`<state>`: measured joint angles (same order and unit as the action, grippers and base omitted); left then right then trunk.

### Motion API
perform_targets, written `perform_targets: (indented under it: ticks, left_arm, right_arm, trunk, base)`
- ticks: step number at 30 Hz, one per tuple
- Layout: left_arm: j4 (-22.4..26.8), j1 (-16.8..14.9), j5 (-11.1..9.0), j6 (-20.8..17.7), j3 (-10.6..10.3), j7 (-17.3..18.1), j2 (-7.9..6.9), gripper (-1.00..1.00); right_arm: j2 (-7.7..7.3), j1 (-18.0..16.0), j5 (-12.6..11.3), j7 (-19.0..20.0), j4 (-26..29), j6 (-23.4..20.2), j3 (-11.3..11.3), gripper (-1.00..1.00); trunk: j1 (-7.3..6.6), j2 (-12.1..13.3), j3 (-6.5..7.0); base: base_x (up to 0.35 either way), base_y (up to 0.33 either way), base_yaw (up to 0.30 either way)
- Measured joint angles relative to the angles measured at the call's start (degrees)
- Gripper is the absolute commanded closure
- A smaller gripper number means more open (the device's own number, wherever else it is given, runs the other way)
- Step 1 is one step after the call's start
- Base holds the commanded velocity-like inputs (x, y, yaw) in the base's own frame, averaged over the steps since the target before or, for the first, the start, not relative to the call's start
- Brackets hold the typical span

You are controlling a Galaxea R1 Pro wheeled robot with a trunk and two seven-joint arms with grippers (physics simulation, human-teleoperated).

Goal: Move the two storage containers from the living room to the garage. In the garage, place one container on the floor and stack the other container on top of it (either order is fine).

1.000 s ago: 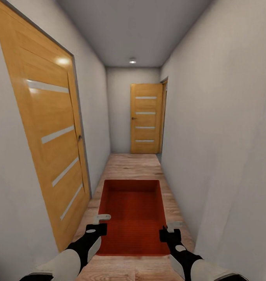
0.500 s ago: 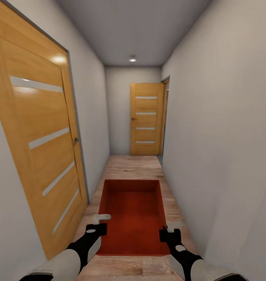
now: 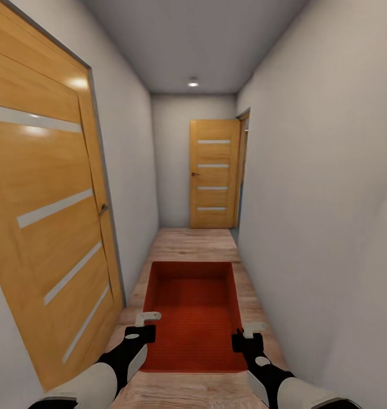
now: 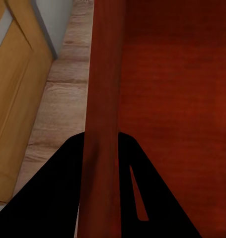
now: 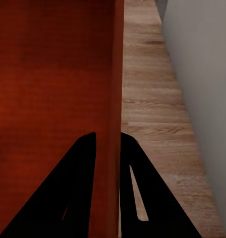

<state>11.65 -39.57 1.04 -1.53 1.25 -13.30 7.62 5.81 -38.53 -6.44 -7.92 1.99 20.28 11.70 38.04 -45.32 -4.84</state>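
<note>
Both my grippers, left gripper (image 3: 141, 328) and right gripper (image 3: 245, 336), are pinching the container (image 3: 193, 309) walls at lower centre; thin walls risking slip, right wall (image 3: 329, 199) close.

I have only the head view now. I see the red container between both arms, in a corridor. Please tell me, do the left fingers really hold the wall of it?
Observer: Yes. In the left wrist view, the left gripper has one finger on each side of the storage container side wall.
Operator: And the right one?
Observer: The same. The right gripper straddles the opposite thin wall, one finger inside and one outside.
Operator: Is something below the container?
Observer: Beside its wall the right wrist view shows wood plank floor.
</note>
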Motion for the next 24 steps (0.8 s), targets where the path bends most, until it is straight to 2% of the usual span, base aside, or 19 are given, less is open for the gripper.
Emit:
perform_targets:
  ticks: [24]
  left_arm:
    - [0.0, 0.0, 0.0, 0.0, 0.0, 0.1, -0.07, 1.0]
  right_arm:
    - [0.07, 0.0, -0.1, -0.1, 0.0, 0.0, 0.1, 1.0]
  trunk:
    - [0.0, 0.0, 0.0]
  base:
    - [0.322, 0.0, 0.0]
